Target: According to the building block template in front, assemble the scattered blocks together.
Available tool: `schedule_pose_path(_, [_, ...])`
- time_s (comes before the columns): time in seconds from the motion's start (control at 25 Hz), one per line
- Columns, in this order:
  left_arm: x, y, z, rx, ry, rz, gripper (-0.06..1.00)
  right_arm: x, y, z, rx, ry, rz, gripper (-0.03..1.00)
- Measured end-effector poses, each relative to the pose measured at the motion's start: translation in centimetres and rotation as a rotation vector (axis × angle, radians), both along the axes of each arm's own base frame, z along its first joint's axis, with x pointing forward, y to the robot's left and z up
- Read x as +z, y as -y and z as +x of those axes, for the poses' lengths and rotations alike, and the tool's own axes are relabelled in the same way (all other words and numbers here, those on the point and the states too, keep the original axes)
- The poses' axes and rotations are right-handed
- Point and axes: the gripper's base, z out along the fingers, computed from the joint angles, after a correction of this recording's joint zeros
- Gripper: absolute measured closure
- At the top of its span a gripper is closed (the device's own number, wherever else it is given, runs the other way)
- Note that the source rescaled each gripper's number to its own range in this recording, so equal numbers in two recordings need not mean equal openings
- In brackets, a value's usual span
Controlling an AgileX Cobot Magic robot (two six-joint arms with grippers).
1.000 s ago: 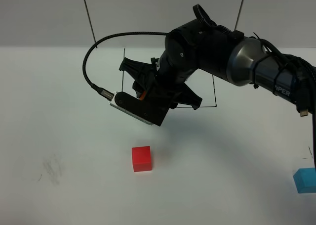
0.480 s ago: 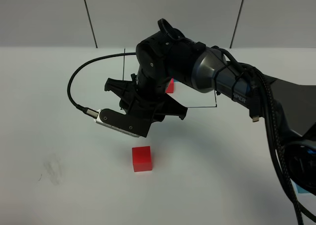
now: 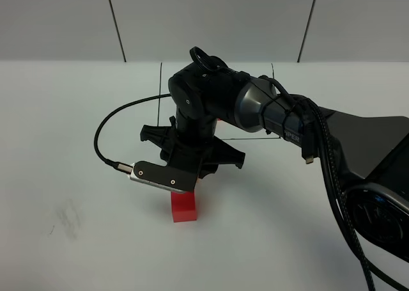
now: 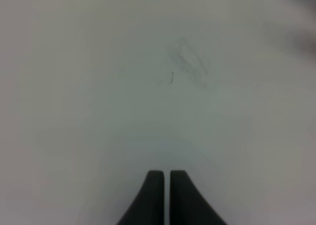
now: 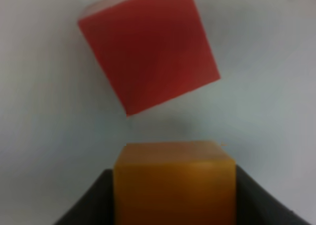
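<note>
The right claw (image 5: 173, 178) reaches across the table (image 3: 77, 144) and is clamped on one orange cube (image 5: 174, 190), whose faces sit square to the fingers. Just under the wrist, one red cube (image 3: 184, 208) rests on the table. From the wrist it looks turned, with a corner pointing at the orange cube and a gap between them. Being cubes, neither has a long axis. The building block template (image 3: 160, 80) lies behind the arm, mostly hidden, with only its black frame lines plain to see. The left claw (image 4: 164, 195) hangs over the table near some scuff marks (image 4: 190, 67), its fingers pressed together.
</note>
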Motion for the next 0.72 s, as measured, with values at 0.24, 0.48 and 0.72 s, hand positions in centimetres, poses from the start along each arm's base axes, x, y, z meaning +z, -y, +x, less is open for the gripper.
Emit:
schedule_pose_path(0.24, [0.0,0.0,0.0,0.0,0.0,0.0,0.94,-0.04,0.18,-0.07,0.003,-0.008,-0.021,0.42])
schedule_pose_path(0.48, [0.0,0.0,0.0,0.0,0.0,0.0,0.94,-0.06,0.27,-0.17,0.003,-0.018,-0.031,0.42])
schedule_pose_path(0.72, [0.0,0.0,0.0,0.0,0.0,0.0,0.94,-0.08,0.0,-0.25,0.0,-0.02,-0.009,0.42])
